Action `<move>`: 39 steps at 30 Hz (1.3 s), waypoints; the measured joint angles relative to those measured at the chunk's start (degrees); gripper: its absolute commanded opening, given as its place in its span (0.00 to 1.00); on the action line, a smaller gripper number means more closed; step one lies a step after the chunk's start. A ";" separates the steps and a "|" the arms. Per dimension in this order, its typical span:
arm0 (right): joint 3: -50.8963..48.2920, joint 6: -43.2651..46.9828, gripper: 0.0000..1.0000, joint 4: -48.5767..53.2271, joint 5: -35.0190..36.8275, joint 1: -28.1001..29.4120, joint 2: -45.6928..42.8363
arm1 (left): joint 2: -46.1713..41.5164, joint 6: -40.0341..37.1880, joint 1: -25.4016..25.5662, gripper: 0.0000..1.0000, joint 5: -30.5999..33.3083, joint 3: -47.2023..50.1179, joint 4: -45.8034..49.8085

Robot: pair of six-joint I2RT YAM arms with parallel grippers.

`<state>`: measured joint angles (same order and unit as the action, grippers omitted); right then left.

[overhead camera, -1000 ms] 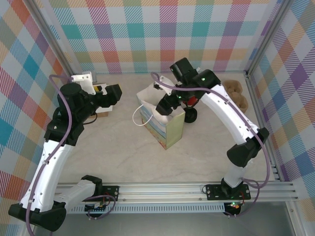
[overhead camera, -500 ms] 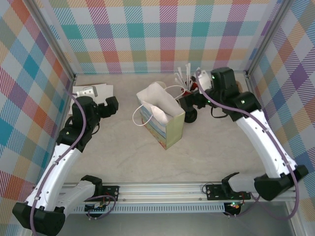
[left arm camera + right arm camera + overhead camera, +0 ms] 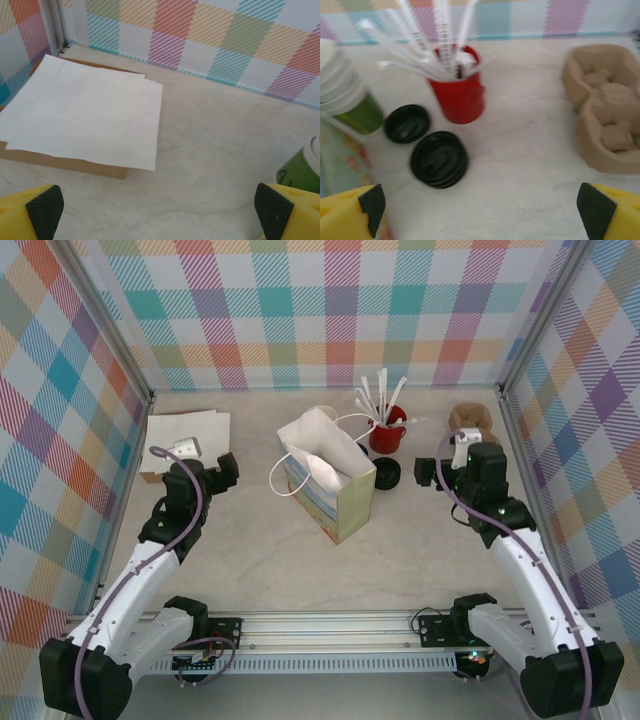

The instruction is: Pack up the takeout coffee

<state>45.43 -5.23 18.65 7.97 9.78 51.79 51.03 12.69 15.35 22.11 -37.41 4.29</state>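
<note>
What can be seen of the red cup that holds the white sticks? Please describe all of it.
The red cup stands upright on the pale table. It looks like smooth plastic, though the picture is blurred. Its open top holds thin white sticks that fan out above it. A single black lid and a stack of black lids lie flat close to its base. No end effector touches it.

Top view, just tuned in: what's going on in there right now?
Neither arm holds anything. The left gripper hovers, jaws open, near the white sheets at the table's left. The right gripper, jaws open, faces the red cup of sticks, a single black lid and a stack of black lids lying on the table, and the green cups. The paper bag stands mid-table, pulp trays at the right.
</note>
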 measured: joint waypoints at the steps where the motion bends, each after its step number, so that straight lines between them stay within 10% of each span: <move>1: -3.26 -0.39 1.00 -2.86 0.92 -1.29 -0.87 | -0.24 -0.35 0.00 1.00 1.05 1.73 -1.55; 24: -25.88 4.68 1.00 -63.36 -2.56 -6.97 31.58 | 15.32 -6.10 -1.49 1.00 11.39 11.61 -20.22; 39: -22.05 5.22 1.00 -63.95 -9.14 -10.29 35.60 | 31.47 -12.57 -7.76 1.00 -1.29 16.63 -45.29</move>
<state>23.38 -0.01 -45.30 -1.17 -0.51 87.39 82.50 0.12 7.60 20.82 -20.78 -40.99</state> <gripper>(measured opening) 0.997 0.999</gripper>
